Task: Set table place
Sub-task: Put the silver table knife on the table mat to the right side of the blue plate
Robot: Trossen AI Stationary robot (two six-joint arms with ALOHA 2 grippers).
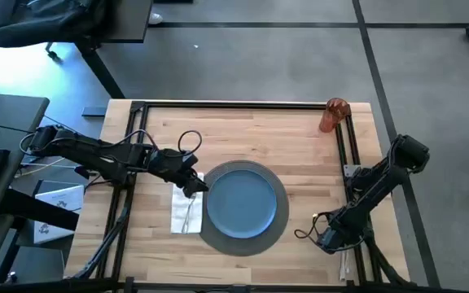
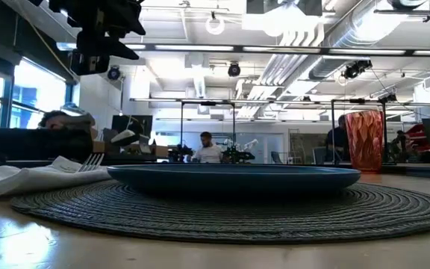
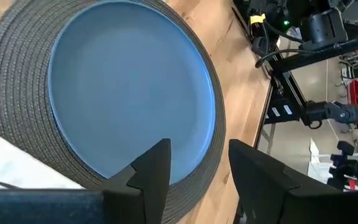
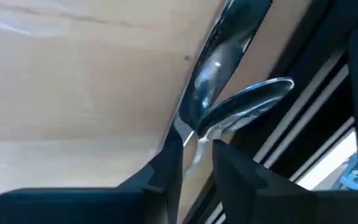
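The plate (image 1: 241,200) sat centred on the mat (image 1: 243,242) in the lower middle of the high view. The napkin (image 1: 184,213) lay just left of the mat, touching its edge, with the fork (image 1: 189,213) on it. The cup (image 1: 332,115) stood at the upper right of the tabletop (image 1: 251,134), well apart from the mat.

The step in hand appeared to be picking up cutlery at the lower right. There the right hand (image 1: 330,238) was low over the tabletop edge beside the rail (image 1: 353,155). In the right wrist view its fingers (image 4: 166,171) were close around the overlapping knife (image 4: 219,46) and spoon (image 4: 253,99); whether they gripped either piece cannot be told.

To do this well, one piece should be taken alone, gripped across the handle, and lifted straight up. The overlap risked dragging the second piece.

The left hand (image 1: 192,185) hovered over the napkin's top edge, fingers (image 3: 148,174) apart and empty.
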